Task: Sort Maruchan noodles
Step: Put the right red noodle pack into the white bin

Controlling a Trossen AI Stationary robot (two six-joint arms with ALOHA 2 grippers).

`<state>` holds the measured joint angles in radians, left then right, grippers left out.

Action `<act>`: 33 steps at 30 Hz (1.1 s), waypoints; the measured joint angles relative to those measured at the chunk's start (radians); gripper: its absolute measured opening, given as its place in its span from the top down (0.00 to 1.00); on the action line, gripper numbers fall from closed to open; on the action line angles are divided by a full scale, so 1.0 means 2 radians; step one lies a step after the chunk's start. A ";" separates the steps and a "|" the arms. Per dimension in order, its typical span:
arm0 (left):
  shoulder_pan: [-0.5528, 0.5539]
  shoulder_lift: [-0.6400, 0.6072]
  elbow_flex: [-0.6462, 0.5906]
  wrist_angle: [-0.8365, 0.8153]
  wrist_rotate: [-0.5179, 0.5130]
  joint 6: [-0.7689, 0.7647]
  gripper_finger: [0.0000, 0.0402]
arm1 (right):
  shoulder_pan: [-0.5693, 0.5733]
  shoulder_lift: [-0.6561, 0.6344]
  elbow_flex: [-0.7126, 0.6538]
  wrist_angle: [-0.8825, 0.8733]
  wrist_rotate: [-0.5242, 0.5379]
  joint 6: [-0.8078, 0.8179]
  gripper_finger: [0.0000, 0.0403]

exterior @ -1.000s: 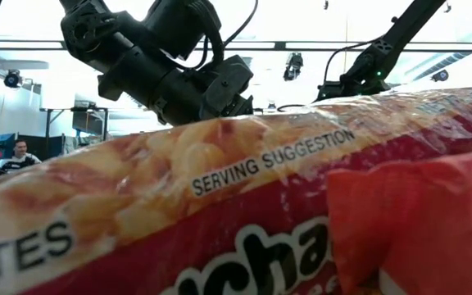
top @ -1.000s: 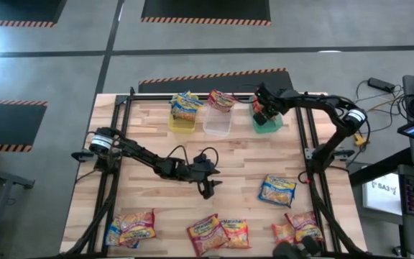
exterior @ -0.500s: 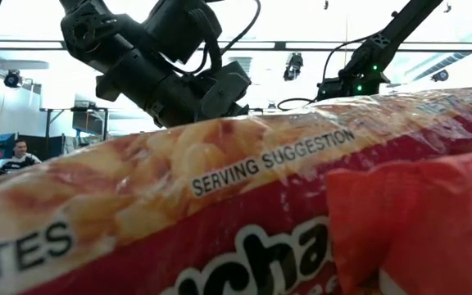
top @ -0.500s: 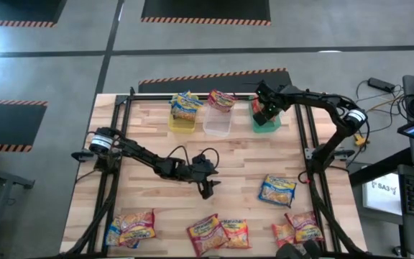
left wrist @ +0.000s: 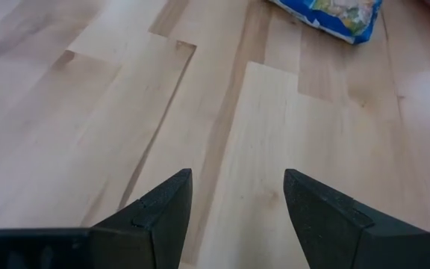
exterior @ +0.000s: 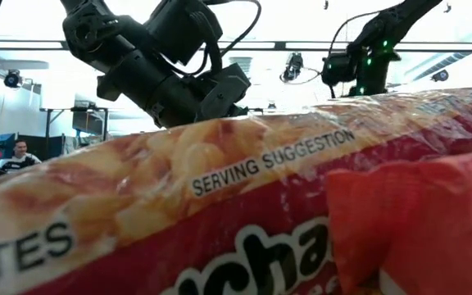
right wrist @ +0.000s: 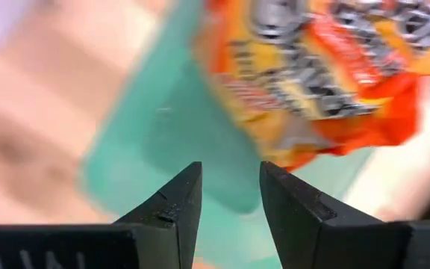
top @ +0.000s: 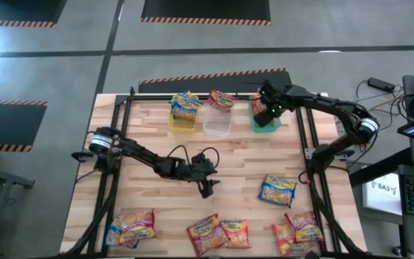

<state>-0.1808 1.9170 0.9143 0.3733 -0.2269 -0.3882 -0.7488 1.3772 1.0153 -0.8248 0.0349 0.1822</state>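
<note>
Three bins (top: 217,119) line the table's (top: 142,144) far edge — loose packets (top: 218,234) along the near edge.

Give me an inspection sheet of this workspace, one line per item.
Surface: wooden table, bare in the middle.
Job's things: noodle packets along the near edge; one blue packet apart; packets in the yellow bin, clear bin and green bin.
Clutter: nothing seen.
Grippers: left gripper empty over mid-table, jaws open; right gripper over the green bin, jaws open, orange packet beyond them.
Cables: black cable looping along the left arm.
Surroundings: person in the room behind.
</note>
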 joint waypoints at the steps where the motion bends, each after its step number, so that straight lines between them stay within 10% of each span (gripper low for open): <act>1: 0.000 0.000 0.000 0.000 0.000 -0.002 0.51 | 0.007 -0.008 -0.001 0.000 -0.012 0.003 0.69; 19: -0.001 -0.001 0.001 0.005 -0.001 -0.007 0.51 | 0.254 -0.059 -0.008 -0.070 -0.083 0.151 0.70; 33: -0.010 -0.001 0.001 0.004 -0.001 -0.007 0.51 | 0.408 -0.046 -0.036 -0.126 -0.122 0.294 0.52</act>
<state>-0.2010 1.9144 0.9161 0.3820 -0.2287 -0.4015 0.0670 1.2842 0.9439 -1.0760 -0.2081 0.7700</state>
